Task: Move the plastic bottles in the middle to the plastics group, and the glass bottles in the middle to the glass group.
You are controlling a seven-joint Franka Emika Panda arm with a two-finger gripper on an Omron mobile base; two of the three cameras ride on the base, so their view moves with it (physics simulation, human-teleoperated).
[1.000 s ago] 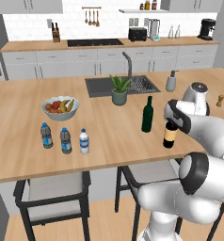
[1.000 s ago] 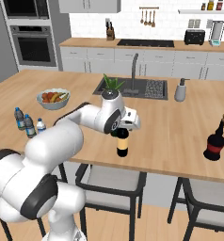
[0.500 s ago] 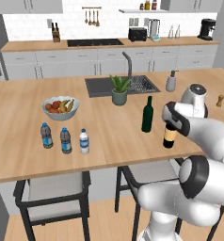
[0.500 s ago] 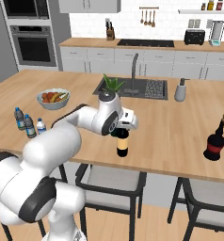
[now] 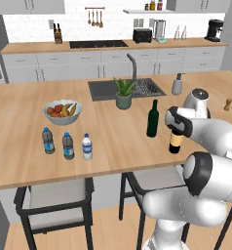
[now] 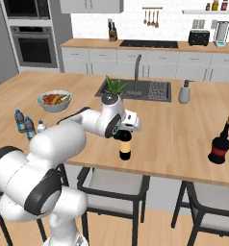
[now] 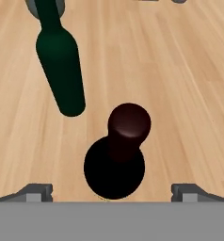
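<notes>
Two fingertips [image 7: 38, 190] stand wide apart in the hand view, the brown bottle [image 7: 117, 153] between them but touching neither, so the gripper [image 5: 177, 128] is spread and holds nothing. The bottle stands upright on the counter [image 5: 118, 132], with the green bottle [image 5: 152, 119] near at ten o'clock.

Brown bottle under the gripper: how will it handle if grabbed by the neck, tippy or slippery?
The brown bottle stands upright, tall on a small base, so a sideways nudge could tip it. Its smooth, round dark neck may slip. The gripper straddles it, fingers apart. The green wine bottle stands close.
</notes>
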